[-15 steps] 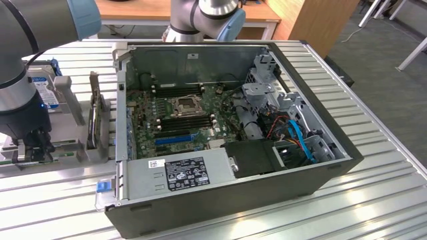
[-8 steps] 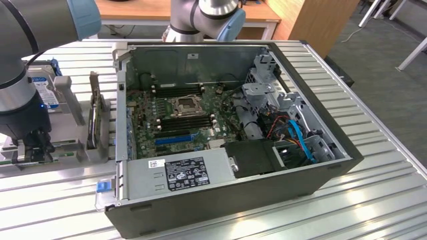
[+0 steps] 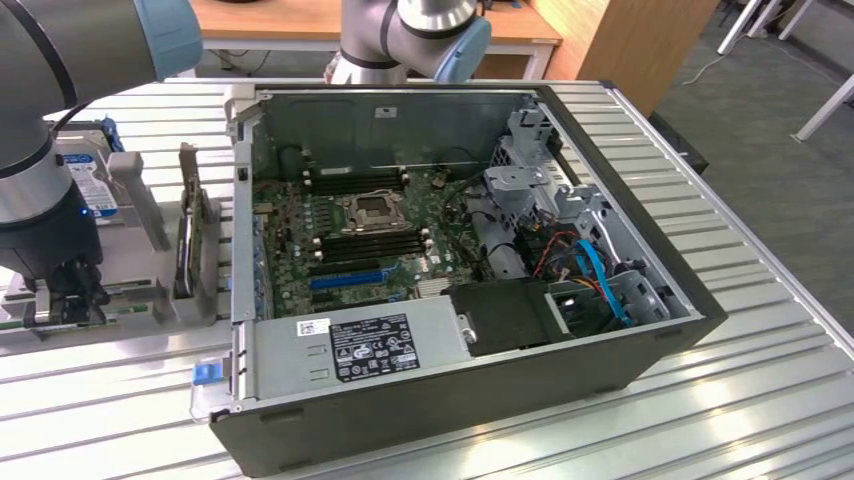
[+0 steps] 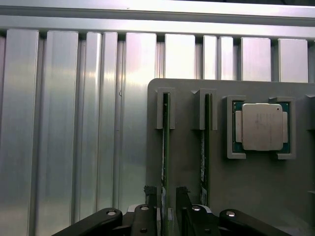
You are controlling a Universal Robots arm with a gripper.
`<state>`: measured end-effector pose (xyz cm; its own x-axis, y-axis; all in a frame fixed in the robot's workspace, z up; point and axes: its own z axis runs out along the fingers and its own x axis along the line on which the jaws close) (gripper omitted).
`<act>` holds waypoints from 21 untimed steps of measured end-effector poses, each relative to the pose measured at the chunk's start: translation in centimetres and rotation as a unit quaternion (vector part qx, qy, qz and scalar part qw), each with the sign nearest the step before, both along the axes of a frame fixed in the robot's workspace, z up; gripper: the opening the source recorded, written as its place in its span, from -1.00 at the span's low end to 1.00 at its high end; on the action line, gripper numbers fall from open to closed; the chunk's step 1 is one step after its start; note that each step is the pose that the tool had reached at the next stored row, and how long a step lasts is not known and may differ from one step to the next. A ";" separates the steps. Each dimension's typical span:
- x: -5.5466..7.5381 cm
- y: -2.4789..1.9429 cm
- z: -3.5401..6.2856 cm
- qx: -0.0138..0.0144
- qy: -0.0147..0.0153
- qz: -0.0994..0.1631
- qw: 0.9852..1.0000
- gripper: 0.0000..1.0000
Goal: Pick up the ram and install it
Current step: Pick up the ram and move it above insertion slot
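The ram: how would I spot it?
Find the grey holder tray on the ribbed table. The ram, a thin green board edge-on, has a twin stick beside it; it is the one farther from the silver processor, straddled by the gripper.

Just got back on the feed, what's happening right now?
The arm's gripper is down at the grey holder beside the open computer case. Its jaws stand open on either side of one ram stick, which sits in its slot, not lifted. A second stick and a processor chip sit alongside.
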<state>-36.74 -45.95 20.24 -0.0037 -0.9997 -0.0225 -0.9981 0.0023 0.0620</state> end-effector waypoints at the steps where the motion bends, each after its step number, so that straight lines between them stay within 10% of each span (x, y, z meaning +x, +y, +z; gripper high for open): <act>1: 0.0 0.00 0.00 0.000 0.000 0.000 1.000 -0.41; 21: 0.0 0.00 0.00 0.000 0.000 0.000 1.000 -0.74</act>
<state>-36.74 -45.95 20.24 -0.0038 -0.9997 -0.0224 -0.9981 0.0024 0.0620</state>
